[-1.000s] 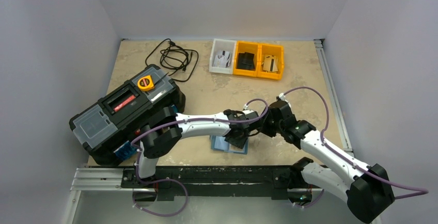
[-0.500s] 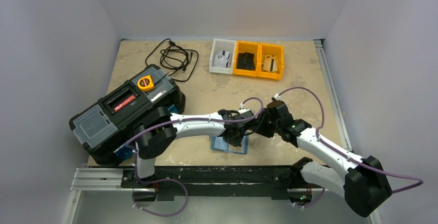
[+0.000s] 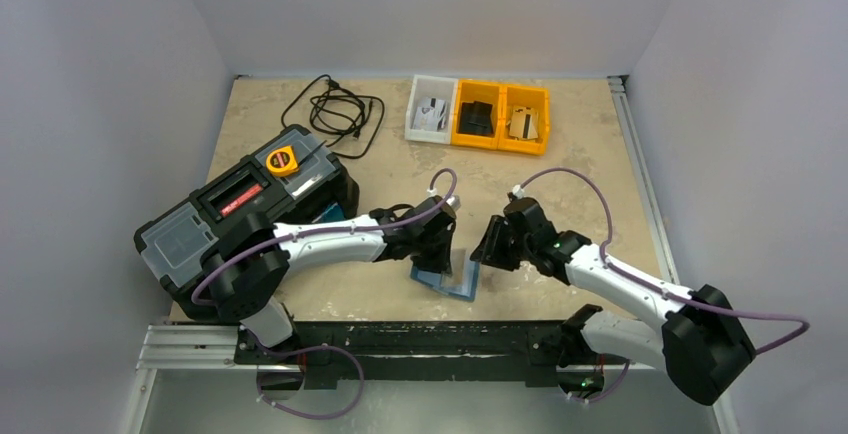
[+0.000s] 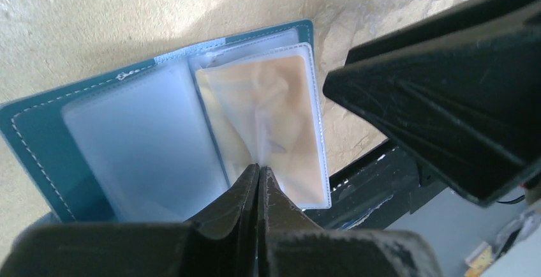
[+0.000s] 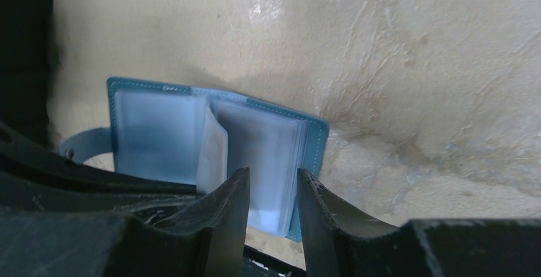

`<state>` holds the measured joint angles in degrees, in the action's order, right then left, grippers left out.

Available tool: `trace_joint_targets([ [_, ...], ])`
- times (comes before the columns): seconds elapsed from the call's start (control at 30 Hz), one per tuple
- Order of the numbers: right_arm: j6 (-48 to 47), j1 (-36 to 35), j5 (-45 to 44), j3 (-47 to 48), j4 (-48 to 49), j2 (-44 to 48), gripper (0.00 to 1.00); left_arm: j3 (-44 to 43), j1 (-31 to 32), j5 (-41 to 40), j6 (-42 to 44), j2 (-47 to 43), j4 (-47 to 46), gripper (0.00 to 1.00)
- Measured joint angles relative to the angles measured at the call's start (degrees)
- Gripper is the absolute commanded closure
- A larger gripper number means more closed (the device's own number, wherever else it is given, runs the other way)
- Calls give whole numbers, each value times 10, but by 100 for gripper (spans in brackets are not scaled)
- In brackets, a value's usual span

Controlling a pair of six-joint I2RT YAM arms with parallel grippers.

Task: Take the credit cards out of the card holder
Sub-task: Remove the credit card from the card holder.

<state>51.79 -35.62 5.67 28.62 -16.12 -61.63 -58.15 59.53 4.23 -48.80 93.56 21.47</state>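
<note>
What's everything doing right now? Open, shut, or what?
card holder, lying open on the table.
clear pocket, pulled up from the holder.
left gripper, shut on the clear pocket's edge.
right gripper, jaws apart near the pockets, no grip that shows.
toolbox, lid closed.
tape measure, resting on the toolbox.
cable, coiled.
bins, several of the credit cards in each.

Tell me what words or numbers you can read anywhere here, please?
No text here is readable.
Red label on the black toolbox: too small to read.
Round label on the yellow tape measure: blurred.
The cards in the bins: markings too small.
The card holder: no writing visible.
</note>
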Motion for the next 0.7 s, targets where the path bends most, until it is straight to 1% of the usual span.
trace_joint_targets([
  [0.17,3,-35,1,1,18,-29,71,44,-11,32,-28,-3,-52,100],
  [0.37,12,-53,6,1,44,-50,74,65,-11,47,-47,-10,-89,100],
  [0.4,13,-55,10,1,47,-52,74,65,-11,47,-49,-10,-91,95],
  [0.43,13,-57,13,1,50,-53,74,65,-11,48,-51,-10,-94,88],
  [0.53,14,-60,17,2,55,-55,74,65,-11,45,-57,-12,-95,71],
  [0.57,15,-62,18,3,55,-55,74,65,-11,41,-57,-14,-92,67],
  [0.63,16,-67,19,7,58,-56,74,65,-11,27,-59,-23,-76,64],
  [0.7,17,-75,23,12,65,-61,74,65,-11,12,-60,-36,-57,64],
])
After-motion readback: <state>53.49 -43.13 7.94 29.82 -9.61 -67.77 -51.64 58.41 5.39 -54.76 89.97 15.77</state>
